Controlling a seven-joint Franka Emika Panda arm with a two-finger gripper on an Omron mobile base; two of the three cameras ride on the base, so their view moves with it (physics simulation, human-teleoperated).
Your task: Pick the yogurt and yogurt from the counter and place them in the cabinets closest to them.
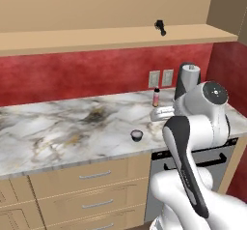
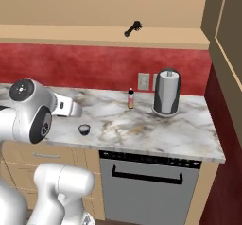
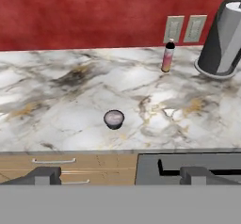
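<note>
Tiny round dark-based yogurt cup (image 3: 114, 119) waits on the veined white marble counter (image 3: 56, 119).
My pincer (image 3: 120, 175) hangs released; light, slick, so I'd pinch its sides.

1 yogurt (image 3: 114, 119) sits on the counter (image 3: 56, 119) near its front edge, well apart from the other things. Behind it and to the right, a bottle (image 3: 167, 57) stands near the back wall, just below 2 outlets (image 3: 183, 28). Right of the bottle, a canister (image 3: 222, 39) stands at the back of the counter. Under the counter, drawers (image 1: 91, 178) lie to the left and a dishwasher (image 2: 151, 191) to the right. A shelf (image 1: 116, 36) runs above the counter, below the cabinets (image 1: 96, 2).
</note>
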